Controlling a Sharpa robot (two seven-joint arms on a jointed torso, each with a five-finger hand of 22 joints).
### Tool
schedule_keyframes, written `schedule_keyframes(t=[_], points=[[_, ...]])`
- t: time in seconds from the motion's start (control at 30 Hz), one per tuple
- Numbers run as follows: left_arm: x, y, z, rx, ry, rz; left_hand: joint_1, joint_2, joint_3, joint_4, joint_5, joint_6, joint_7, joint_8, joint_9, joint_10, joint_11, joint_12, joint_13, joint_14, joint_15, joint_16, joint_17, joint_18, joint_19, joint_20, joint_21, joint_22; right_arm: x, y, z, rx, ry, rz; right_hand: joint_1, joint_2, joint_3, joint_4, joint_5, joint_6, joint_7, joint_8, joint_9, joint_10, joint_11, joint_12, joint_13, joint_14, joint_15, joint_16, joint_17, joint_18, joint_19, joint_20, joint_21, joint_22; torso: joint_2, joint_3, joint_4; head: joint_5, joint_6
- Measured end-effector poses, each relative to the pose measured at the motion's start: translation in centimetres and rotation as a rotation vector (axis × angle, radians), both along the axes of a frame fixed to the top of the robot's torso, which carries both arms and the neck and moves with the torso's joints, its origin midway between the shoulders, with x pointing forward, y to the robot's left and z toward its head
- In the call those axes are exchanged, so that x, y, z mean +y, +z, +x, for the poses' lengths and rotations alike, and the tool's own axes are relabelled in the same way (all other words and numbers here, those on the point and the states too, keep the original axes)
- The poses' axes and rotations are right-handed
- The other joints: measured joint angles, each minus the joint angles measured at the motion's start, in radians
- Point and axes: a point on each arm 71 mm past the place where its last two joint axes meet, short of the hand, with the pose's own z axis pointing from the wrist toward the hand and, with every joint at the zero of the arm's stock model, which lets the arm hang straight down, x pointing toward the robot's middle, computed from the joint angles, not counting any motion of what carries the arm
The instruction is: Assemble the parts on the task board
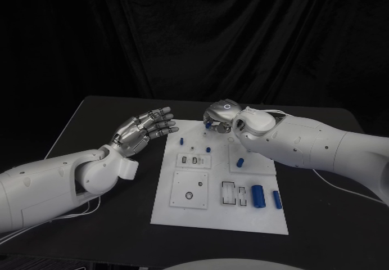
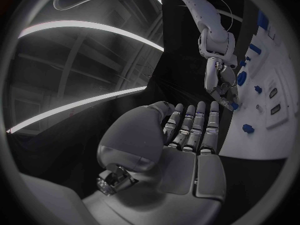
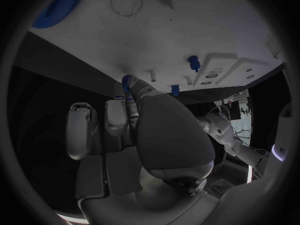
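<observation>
Board: white plate [image 1: 182, 211] lying in the middle of the black table [image 1: 105, 118]; it carries raised white blocks with slots and holes.
Parts: small blue pieces on the board. Two cylinders [image 1: 258, 196] lie side by side near the board's right edge, toward its near end. One peg [image 1: 240, 162] lies by the right edge at mid-length. Smaller pegs [image 1: 183, 140] stand or lie toward the far end.
Right hand: silver hand [image 1: 220, 117] poised over the board's far edge, fingers pointing down at it.
Right fingers: thumb and a finger are drawn together on a small blue part [image 3: 127, 82]; the remaining fingers are loosely curled beside it. The part is just above or touching the board; the pictures do not settle which.
Left hand: silver hand [image 1: 146, 128] raised beside the board's left edge, near its far corner, apart from the board.
Left fingers: extended, close together, nearly flat [image 2: 187, 127]; nothing held.
Step in hand: judged to be seating one small part into a hole at the board's far end.
Progress: judged early to middle; several parts lie loose on the board.
Next move: calls for aligning the pinched part upright over its hole, pressing straight down, then releasing without tipping it.
Risk: the part is small and hidden by the fingers from above, so misalignment is likely to go unseen.
</observation>
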Motion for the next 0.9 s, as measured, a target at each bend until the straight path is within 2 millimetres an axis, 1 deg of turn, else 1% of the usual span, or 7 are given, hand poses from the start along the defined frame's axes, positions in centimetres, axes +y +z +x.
schedule_keyframes(t=[0.2,0.27,0.33,0.5,0.6,0.77,0.9], points=[[-0.03,-0.03,0.03,0.002,-0.003,0.0,0.0,0.0,0.003,0.003,0.0,0.0,0.0,0.0,0.0,0.0,0.0,0.0,0.0,-0.003,0.003,0.0,0.0,0.0,0.0,0.0,0.0,0.0,0.13,-0.07,-0.01,0.002,0.001,0.001,-0.002,-0.002,0.0,0.0,-0.001,-0.011,-0.004,-0.006,0.001,-0.009,0.009,-0.016,0.0,-0.004,0.003,0.0,-0.002,0.0,-0.002,0.002,0.0,0.0,0.0,-0.0001,-0.0018,0.003,-0.003],[-0.04,-0.04,0.04,0.002,-0.003,0.0,0.0,0.0,0.003,0.003,0.0,0.0,0.0,0.0,0.0,0.0,0.0,0.0,0.0,-0.004,0.004,0.0,0.0,0.0,0.0,0.0,0.0,0.0,0.13,-0.12,-0.01,0.003,0.0,0.0,-0.009,-0.004,-0.002,0.002,-0.006,-0.029,-0.004,-0.018,0.087,-0.011,0.011,-0.023,0.0,-0.007,0.007,0.0,-0.005,0.0,-0.005,0.005,0.0,0.0,0.0,-0.0001,-0.0023,0.003,-0.003],[-0.08,-0.05,0.04,0.003,-0.005,0.0,0.0,0.0,0.003,0.003,0.0,0.0,0.0,0.0,0.0,0.0,0.0,0.0,0.0,-0.004,0.004,0.0,0.0,0.0,0.0,0.0,0.0,0.0,0.13,-0.24,-0.01,0.006,-0.002,-0.002,-0.022,-0.006,-0.007,0.008,-0.008,-0.069,-0.009,-0.043,0.115,-0.032,0.021,-0.039,-0.001,-0.008,0.008,-0.005,-0.01,0.0,-0.009,0.009,-0.004,0.0,0.0,0.0,-0.0029,0.003,-0.003],[-0.09,-0.06,0.05,0.004,-0.006,0.0,0.0,0.0,0.003,0.003,0.0,0.0,0.0,0.0,0.0,0.0,0.0,0.0,0.0,-0.004,0.004,0.0,0.0,0.0,0.0,0.0,0.0,0.0,0.06,-0.68,0.02,0.023,-0.013,-0.015,-0.039,-0.027,-0.013,0.009,-0.028,-0.276,-0.05,-0.17,0.045,-0.204,0.046,-0.142,-0.003,-0.048,0.017,-0.052,-0.071,0.0,-0.059,0.016,-0.059,-0.026,0.0,0.0001,-0.0041,0.005,-0.003],[-0.09,-0.06,0.05,0.004,-0.007,0.0,0.0,0.0,0.003,0.003,0.0,0.0,0.0,0.0,0.0,0.0,0.0,0.0,0.0,-0.004,0.004,0.0,0.0,0.0,0.0,0.0,0.0,0.0,0.03,-0.75,0.1,0.03,-0.022,-0.022,-0.041,-0.029,-0.032,-0.005,-0.032,-0.398,-0.059,-0.189,0.001,-0.289,0.051,-0.186,-0.002,-0.077,0.021,-0.082,-0.113,0.016,-0.088,0.02,-0.091,-0.057,-0.001,0.0001,-0.0043,0.005,-0.003],[-0.01,-0.07,0.03,0.005,-0.006,0.0,0.0,0.0,0.005,0.0,-0.004,0.0,0.0,0.0,0.0,0.0,0.0,0.0,0.0,-0.007,0.0,0.0,0.0,0.0,0.0,0.0,0.0,0.0,-0.24,-0.79,0.24,0.034,-0.038,-0.027,-0.041,-0.029,-0.038,-0.011,-0.032,-0.419,-0.058,-0.189,-0.009,-0.304,0.053,-0.191,0.001,-0.078,0.022,-0.088,-0.124,0.017,-0.089,0.021,-0.098,-0.066,-0.001,0.0002,-0.0044,0.007,-0.003],[0.27,-0.08,-0.04,0.005,-0.002,0.002,0.0,0.0,0.005,0.0,-0.004,0.0,0.0,0.0,0.0,0.0,0.0,0.0,0.0,-0.007,0.0,0.0,0.0,0.0,0.0,0.0,0.0,0.0,-0.71,-0.62,0.2,0.021,-0.041,-0.013,-0.041,-0.029,-0.047,-0.019,-0.014,-0.371,-0.056,-0.182,-0.007,-0.299,0.049,-0.185,0.011,-0.078,0.022,-0.09,-0.119,0.017,-0.089,0.021,-0.098,-0.063,-0.001,0.0004,-0.0044,0.012,-0.002]])
